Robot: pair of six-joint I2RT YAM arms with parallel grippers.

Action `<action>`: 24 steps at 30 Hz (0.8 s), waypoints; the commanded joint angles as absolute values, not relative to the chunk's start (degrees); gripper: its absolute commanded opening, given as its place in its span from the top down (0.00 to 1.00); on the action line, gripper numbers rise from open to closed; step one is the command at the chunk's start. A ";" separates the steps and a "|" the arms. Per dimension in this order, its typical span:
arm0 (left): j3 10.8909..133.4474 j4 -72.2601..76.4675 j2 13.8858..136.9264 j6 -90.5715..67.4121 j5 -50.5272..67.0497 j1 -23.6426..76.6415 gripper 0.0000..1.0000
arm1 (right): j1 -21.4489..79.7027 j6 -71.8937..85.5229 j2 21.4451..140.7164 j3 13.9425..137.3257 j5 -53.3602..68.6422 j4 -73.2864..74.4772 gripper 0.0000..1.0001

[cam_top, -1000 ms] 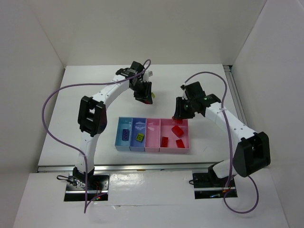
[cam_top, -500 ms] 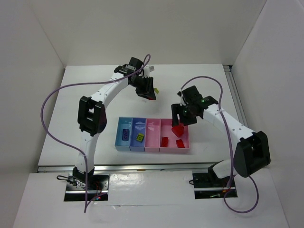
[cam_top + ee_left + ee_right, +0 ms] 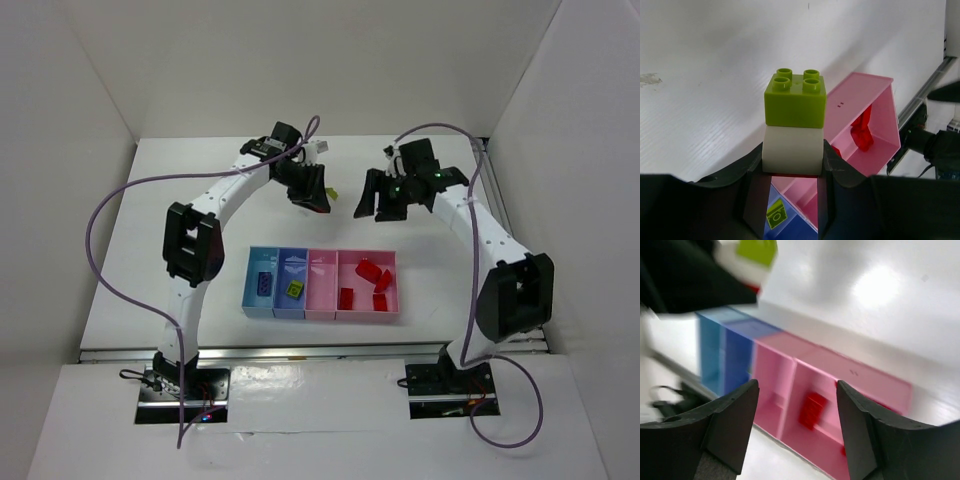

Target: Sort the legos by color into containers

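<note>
My left gripper (image 3: 311,192) (image 3: 792,165) hangs above the table behind the containers, shut on a small lego stack. In that stack a yellow-green brick (image 3: 795,100) sits on a pale brick (image 3: 792,150), with a sliver of red under it. My right gripper (image 3: 373,204) (image 3: 796,385) is open and empty, just right of the left one. The light blue tray (image 3: 254,300) holds a dark blue brick (image 3: 262,284). The darker blue tray (image 3: 286,262) holds a yellow-green brick (image 3: 294,289) (image 3: 775,216). The wider pink tray (image 3: 394,290) (image 3: 875,377) holds four red bricks (image 3: 368,270) (image 3: 812,410).
The narrow pink tray (image 3: 322,270) between the darker blue and the wider pink one shows nothing inside. Purple cables loop over both arms. White walls close the table in on the left, back and right. A metal rail (image 3: 300,350) runs along the near edge.
My right gripper opened over the wider pink tray, left a red brick there, then swung back and up beside the left gripper. The left gripper kept its stack and barely moved.
</note>
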State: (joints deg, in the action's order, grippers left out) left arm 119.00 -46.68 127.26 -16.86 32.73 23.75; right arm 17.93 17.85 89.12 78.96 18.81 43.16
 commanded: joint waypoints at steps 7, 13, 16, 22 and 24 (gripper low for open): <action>116.89 -46.41 121.82 -11.95 37.18 24.69 1.00 | 13.54 41.55 101.59 83.67 49.65 14.11 0.15; 116.89 -46.93 121.29 -11.34 37.18 25.75 1.00 | 12.30 51.92 105.20 83.85 51.41 6.79 0.15; 116.89 -47.46 121.29 -10.72 37.18 26.28 1.00 | 11.78 53.53 107.31 85.85 51.60 5.26 0.15; 116.89 -47.46 120.76 -10.20 36.65 26.28 1.00 | 11.25 52.12 108.90 86.84 51.06 8.18 0.18; 116.89 -47.46 120.76 -10.20 36.65 26.28 1.00 | 11.25 52.12 108.90 86.22 50.46 8.17 0.23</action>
